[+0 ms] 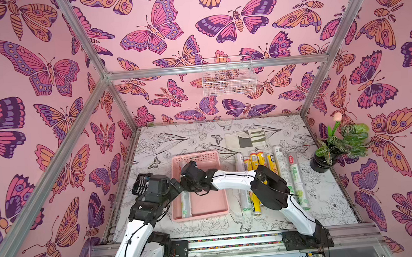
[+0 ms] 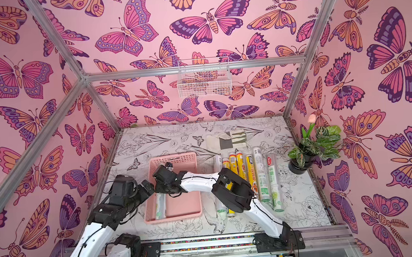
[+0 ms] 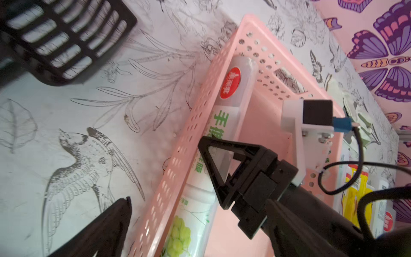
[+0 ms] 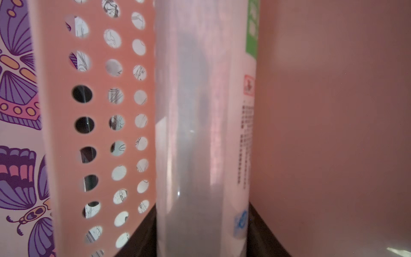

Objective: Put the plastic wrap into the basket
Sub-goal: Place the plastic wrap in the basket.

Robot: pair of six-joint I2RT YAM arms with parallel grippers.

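The pink basket (image 1: 217, 158) (image 2: 189, 157) sits mid-table. One whitish plastic wrap roll (image 1: 186, 206) (image 2: 160, 206) (image 3: 226, 100) with green print lies inside along its left wall (image 3: 191, 138) (image 4: 100, 133). My right gripper (image 1: 187, 186) (image 2: 165, 189) (image 4: 201, 233) reaches down into the basket and is shut on this roll (image 4: 200, 111), a dark finger on each side. My left gripper (image 1: 176, 185) (image 3: 200, 222) stands open just beside the basket's left wall, holding nothing. Several more rolls, yellow (image 1: 254, 160) (image 2: 233, 162) and whitish (image 1: 295, 177) (image 2: 273, 179), lie side by side on the table right of the basket.
A folded cloth (image 1: 245, 138) lies behind the rolls. A potted plant (image 1: 330, 150) stands at the table's right edge. A white wire basket (image 1: 229, 80) hangs on the back wall. The right forearm (image 1: 235, 179) crosses over the loose rolls.
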